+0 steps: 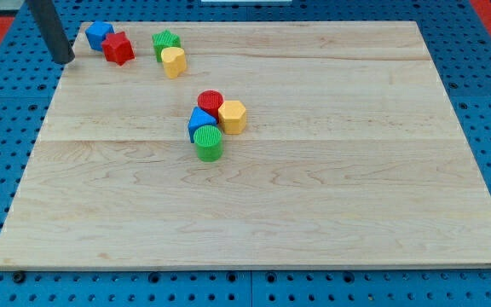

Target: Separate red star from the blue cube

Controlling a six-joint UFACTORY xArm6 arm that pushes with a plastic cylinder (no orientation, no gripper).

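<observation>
Camera view: the red star (118,48) touches the blue cube (99,35) at the board's (314,196) top-left corner. The tip (65,60) stands just left of them, off the board's edge, touching neither; it has no jaws to open or close.

My tip (65,60) sits left of the blue cube (99,35), which seemingly touches the red star (118,49).

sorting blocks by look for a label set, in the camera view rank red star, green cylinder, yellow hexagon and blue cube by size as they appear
1. green cylinder
2. yellow hexagon, close to the cylinder, so unsure
3. red star
4. blue cube, partly hidden by the star

The first two sit nearer the view's bottom, which may enlarge them.
</observation>
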